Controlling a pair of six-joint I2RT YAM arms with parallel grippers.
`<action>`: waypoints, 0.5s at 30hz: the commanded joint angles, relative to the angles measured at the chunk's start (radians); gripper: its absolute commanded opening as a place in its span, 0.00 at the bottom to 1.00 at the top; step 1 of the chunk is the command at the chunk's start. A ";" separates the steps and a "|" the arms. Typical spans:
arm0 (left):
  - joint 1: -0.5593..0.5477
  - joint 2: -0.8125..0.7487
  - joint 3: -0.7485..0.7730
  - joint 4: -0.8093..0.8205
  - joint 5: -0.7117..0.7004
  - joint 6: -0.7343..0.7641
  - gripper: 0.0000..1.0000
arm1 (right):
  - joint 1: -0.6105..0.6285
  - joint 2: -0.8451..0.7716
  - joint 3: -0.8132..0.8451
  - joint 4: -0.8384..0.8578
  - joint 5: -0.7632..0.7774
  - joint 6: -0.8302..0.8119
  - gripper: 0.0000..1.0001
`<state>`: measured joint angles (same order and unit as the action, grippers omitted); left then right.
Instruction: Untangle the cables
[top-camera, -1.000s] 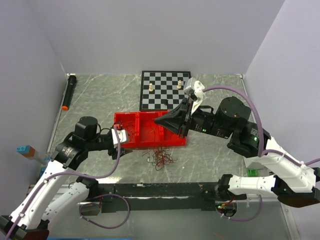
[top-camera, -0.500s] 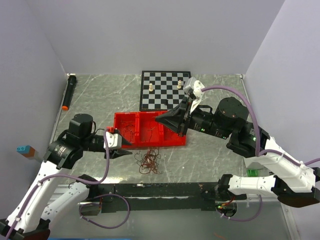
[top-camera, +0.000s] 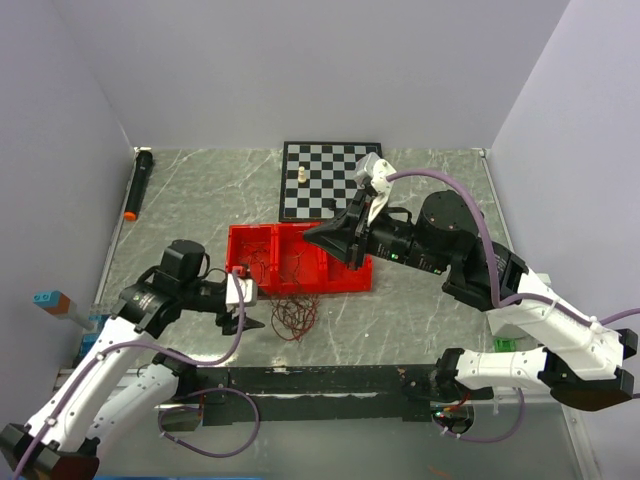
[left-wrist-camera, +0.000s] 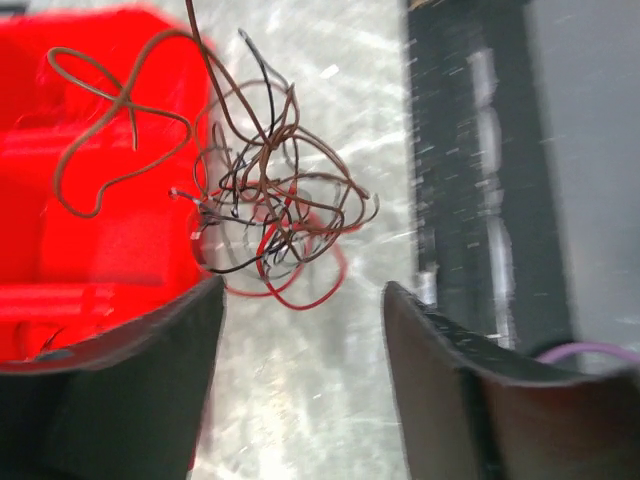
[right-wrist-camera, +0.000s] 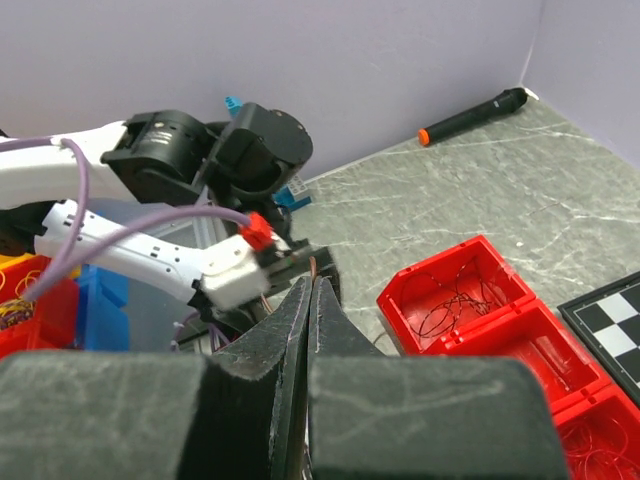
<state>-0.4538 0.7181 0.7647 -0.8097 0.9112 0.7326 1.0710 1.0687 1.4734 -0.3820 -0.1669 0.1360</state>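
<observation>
1. The right gripper (right-wrist-camera: 312, 284) is pressed fully closed, and a thin strand pokes out at its tips. Another strand climbs out of the top of the left wrist view. From these two signs, I judge that it pinches one end of the cables (left-wrist-camera: 270, 210) and holds it high so the knot hangs loose and can be worked on.
2. The bundle sits below the right gripper's tips, just outside the near wall of the red tray (top-camera: 335, 290). One brown loop reaches back over the tray. Whether the lowest wires rest on the table (top-camera: 410, 300) I cannot tell.
3. The left gripper (left-wrist-camera: 300, 292) stands wide apart with nothing between its fingers (left-wrist-camera: 120, 390). The tangle is just ahead of the fingertips, roughly centred on the gap and apart from both.
4. That line-up suggests it is placed to take a free loop and draw it away from the pinched strand. Wires this thin could slip out or tighten the knot.
</observation>
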 joint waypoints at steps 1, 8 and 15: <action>-0.003 0.036 -0.033 0.180 -0.087 -0.039 0.77 | 0.007 -0.004 0.050 0.051 -0.008 -0.013 0.00; -0.006 0.053 -0.125 0.480 -0.084 -0.390 0.79 | 0.007 -0.007 0.047 0.058 -0.011 -0.009 0.00; -0.006 0.063 -0.142 0.566 0.076 -0.532 0.77 | 0.007 -0.019 0.031 0.075 -0.019 0.002 0.00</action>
<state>-0.4553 0.7765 0.6159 -0.3729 0.8570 0.3359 1.0710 1.0702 1.4738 -0.3737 -0.1741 0.1364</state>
